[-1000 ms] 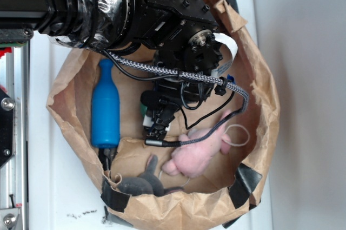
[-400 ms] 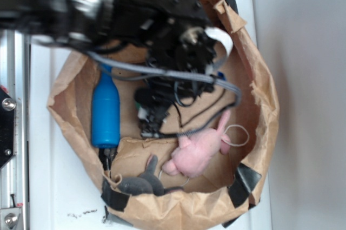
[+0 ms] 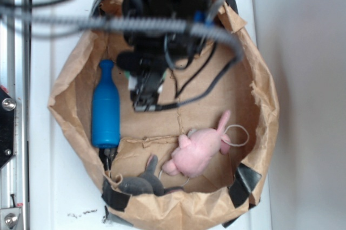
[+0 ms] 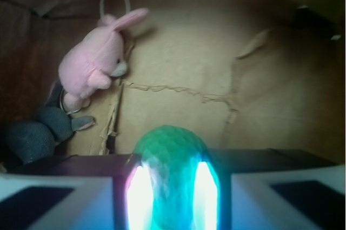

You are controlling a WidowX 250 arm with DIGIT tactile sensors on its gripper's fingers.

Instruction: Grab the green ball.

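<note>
At the bottom centre of the wrist view the tool (image 4: 172,186) is clamped on the green ball (image 4: 171,157), across its middle. It looks light, rubbery, slightly squashy; its ribbed skin should resist slipping.

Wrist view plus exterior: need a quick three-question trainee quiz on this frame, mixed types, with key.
1. True or false: the claw is shut on the green ball.
2. Which toy lies nearest the pink bunny? A) grey plush B) blue bottle
3. Fill in: everything sits inside a brown ____ bag.

Key: 1 true, the ball sits between the fingers. 2 A. 3 paper.
</note>
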